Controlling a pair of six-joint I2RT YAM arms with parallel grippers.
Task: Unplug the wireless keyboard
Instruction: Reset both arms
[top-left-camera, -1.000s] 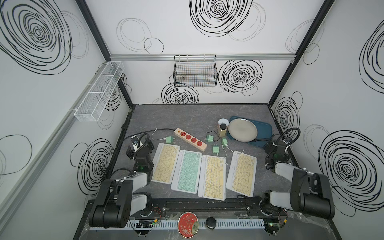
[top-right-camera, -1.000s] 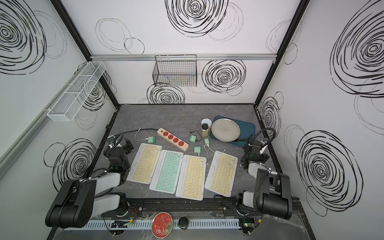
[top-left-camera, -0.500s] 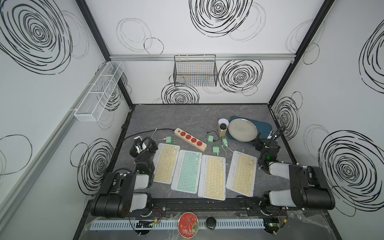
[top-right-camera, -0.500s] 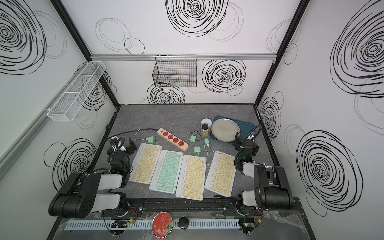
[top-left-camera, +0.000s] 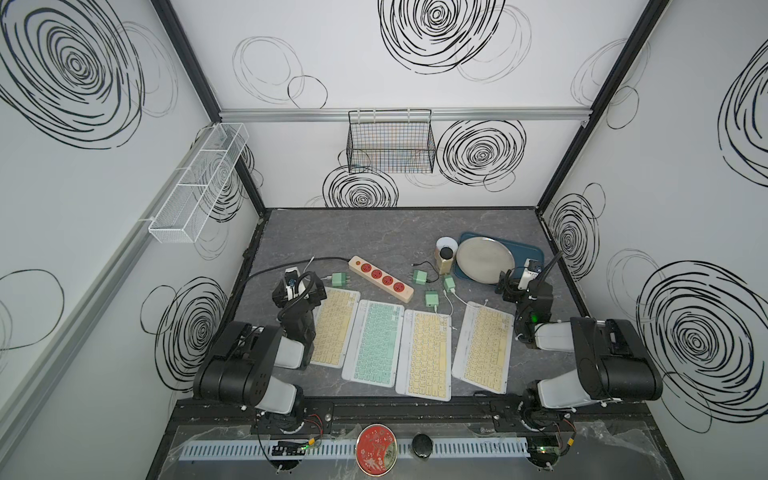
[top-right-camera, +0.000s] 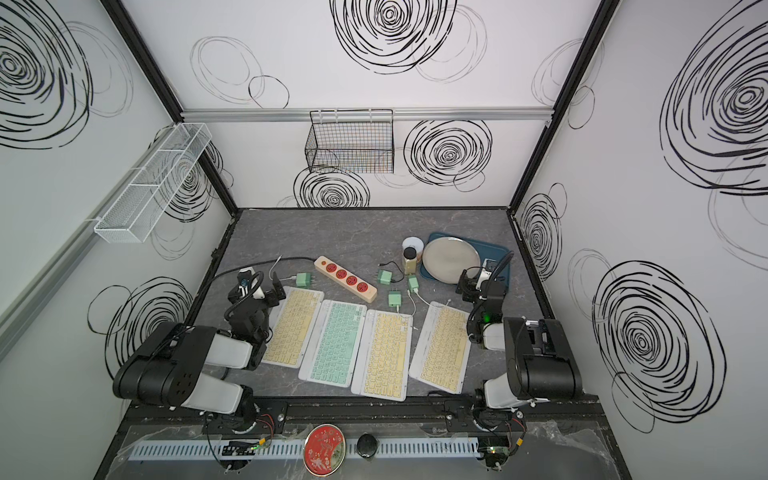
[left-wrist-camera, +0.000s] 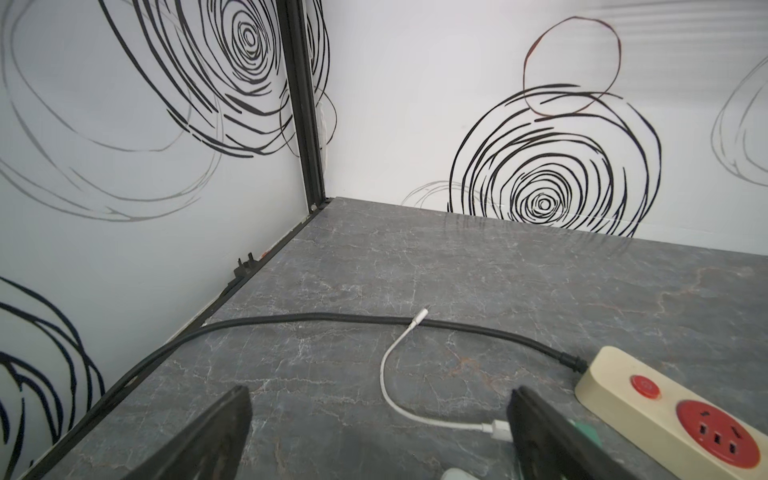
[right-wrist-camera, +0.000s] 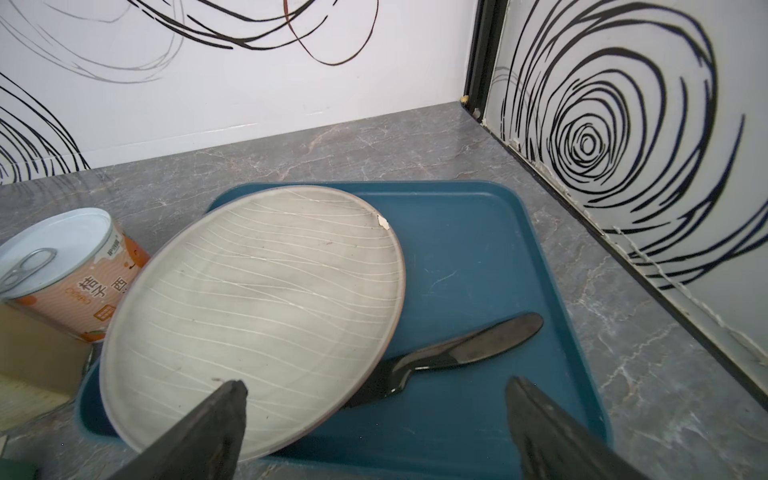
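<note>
While stationed at opposite ends of the keyboard row, both grippers empty.

Left gripper (left-wrist-camera: 379, 390): jaws spread wide, nothing between them, low over grey table (left-wrist-camera: 457, 257) by far corner of leftmost keyboard (top-left-camera: 334, 328). Ahead of it, black cord (left-wrist-camera: 332, 320) running into cream power strip (left-wrist-camera: 681, 411). Short white cable (left-wrist-camera: 392, 365) looped on table, free end lying across black cord, other end at left adapter (left-wrist-camera: 584, 432), green, just beside one finger.

Right gripper (right-wrist-camera: 375, 382): jaws likewise spread wide, pinching nothing, poised above near rim of pale plate (right-wrist-camera: 257, 299). Plate resting on blue tray (right-wrist-camera: 478, 249). Black knife (right-wrist-camera: 469, 349) on tray, one end tucked under plate. Orange can (right-wrist-camera: 62, 266) just beside plate.

Keyboards flat, side by side on near half of table: leftmost yellow, then mint keyboard (top-left-camera: 374, 343), third keyboard (top-left-camera: 426, 357) yellow, rightmost keyboard (top-left-camera: 484, 345) yellow and slightly apart.

Between strip and plate, three more green adapters. Near adapter (top-left-camera: 432, 298): white lead down to far edge of third keyboard, seemingly plugged in. Right adapter (top-left-camera: 449, 284): white lead curling between third and rightmost keyboards, connection too small to tell. Far adapter (top-left-camera: 419, 276): thin black lead.
</note>
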